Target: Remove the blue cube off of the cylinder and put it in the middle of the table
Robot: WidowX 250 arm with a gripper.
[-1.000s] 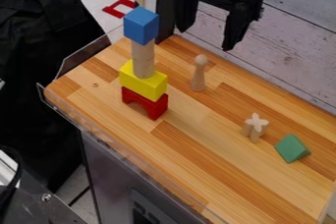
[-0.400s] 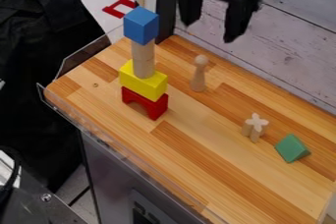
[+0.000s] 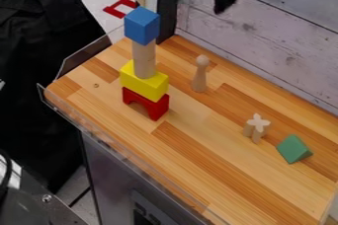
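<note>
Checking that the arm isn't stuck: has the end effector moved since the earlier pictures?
Yes: against the plank wall, the end effector has gone up and slightly left in the picture.

Wd tbl (image 3: 231, 184) | red arch blk (image 3: 157, 107) | wd peg (image 3: 198, 79), upright | wd X-blk (image 3: 257, 126) | grn prism (image 3: 292, 149), nr X-blk

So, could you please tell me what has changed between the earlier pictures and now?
The gripper has moved up and slightly left in the view, its jaws apart throughout with nothing between them. The blue cube is still atop the cylinder, and the other blocks haven't moved.
</note>
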